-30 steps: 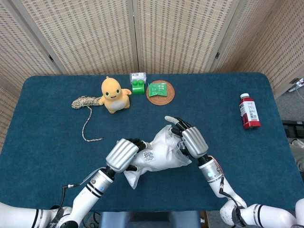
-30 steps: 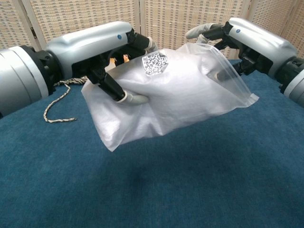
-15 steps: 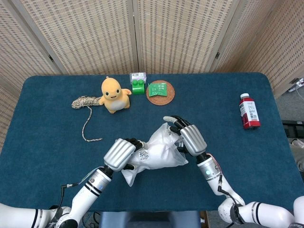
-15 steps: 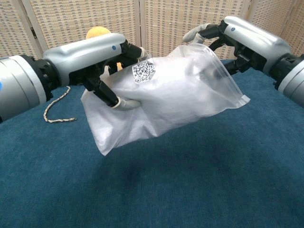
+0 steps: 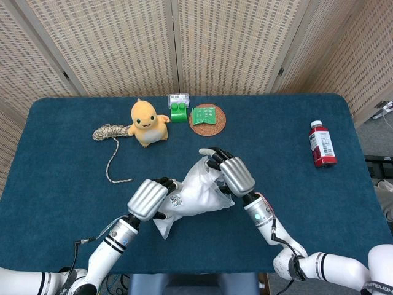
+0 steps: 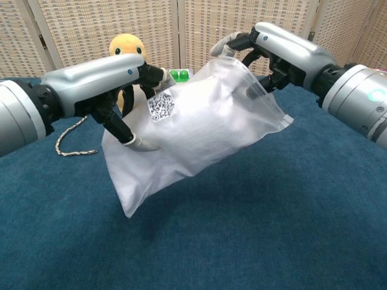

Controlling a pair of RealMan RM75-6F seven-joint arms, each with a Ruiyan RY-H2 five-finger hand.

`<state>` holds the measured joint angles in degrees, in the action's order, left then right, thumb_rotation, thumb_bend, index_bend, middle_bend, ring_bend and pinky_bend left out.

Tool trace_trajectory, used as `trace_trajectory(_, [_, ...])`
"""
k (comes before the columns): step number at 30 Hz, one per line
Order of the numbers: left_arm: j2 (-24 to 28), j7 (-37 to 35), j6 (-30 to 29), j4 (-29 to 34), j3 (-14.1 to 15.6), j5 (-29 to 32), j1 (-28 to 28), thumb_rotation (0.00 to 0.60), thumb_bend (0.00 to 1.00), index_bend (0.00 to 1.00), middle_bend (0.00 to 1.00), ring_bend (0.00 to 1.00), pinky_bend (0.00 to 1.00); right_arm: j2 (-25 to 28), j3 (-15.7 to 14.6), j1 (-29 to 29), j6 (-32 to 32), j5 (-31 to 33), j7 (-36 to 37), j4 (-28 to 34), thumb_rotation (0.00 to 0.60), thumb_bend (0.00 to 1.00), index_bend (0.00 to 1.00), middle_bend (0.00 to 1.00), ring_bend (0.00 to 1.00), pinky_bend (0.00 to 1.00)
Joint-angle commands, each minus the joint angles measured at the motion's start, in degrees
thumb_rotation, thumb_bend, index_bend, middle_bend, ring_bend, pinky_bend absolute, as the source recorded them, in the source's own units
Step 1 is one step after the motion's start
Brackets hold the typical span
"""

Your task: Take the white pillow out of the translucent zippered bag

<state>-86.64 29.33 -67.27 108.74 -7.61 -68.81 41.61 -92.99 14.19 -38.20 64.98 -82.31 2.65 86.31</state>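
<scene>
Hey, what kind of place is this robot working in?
Probably a staged lab or demo workspace, not a home: a table covered in blue cloth, woven folding screens walling it off, and unrelated props such as a yellow plush toy and red bottle.

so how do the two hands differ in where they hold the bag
The left hand grips the bag near its lower closed end, by the code label; the right hand holds the upper end. The left sits lower and nearer the robot, the right higher and farther. Both hold the bag off the table.

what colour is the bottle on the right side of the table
Red, with a white cap and a label; the bottle shows only in the head view.
</scene>
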Motion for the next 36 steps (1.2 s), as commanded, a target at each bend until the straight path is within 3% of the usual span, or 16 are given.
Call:
trace_trajectory(1, [0.13, -0.22, -0.16, -0.21, 0.34, -0.3, -0.36, 0.6, 0.12, 0.06, 0.23, 0.24, 0.49, -0.69, -0.06, -0.48, -0.43, 0.36, 0.22, -0.86, 0.6, 0.54, 0.66, 0.21, 0.12, 0.29])
trace_trajectory(7, [0.29, -0.57, -0.02, -0.78, 0.74, -0.63, -0.89, 0.6, 0.09, 0.05, 0.12, 0.17, 0.43, -1.2, -0.3, -0.77, -0.65, 0.96, 0.45, -2.1, 0.6, 0.54, 0.66, 0.21, 0.12, 0.29])
trace_trajectory(12, [0.33, -0.01, 0.05, -0.89, 0.95, -0.66, -1.16, 0.6, 0.07, 0.05, 0.09, 0.14, 0.41, -1.14, -0.51, -0.79, -0.84, 1.5, 0.71, -2.87, 0.6, 0.54, 0.66, 0.21, 0.12, 0.29])
trace_trajectory(24, [-0.06, 0.14, 0.36, -1.63, 1.59, -1.37, -1.75, 0.6, 0.06, 0.05, 0.08, 0.14, 0.41, -1.55, -0.83, -1.0, -1.2, 2.26, 1.73, -5.02, 0.6, 0.54, 0.66, 0.21, 0.12, 0.29])
trace_trajectory(36, [-1.08, -1.2, -0.1, -4.98, 3.95, -9.73, -2.19, 0.6, 0.06, 0.16, 0.14, 0.2, 0.43, -1.54, -2.06, -0.21, -3.09, 4.61, 2.49, -9.07, 0.6, 0.54, 0.66, 0.21, 0.12, 0.29])
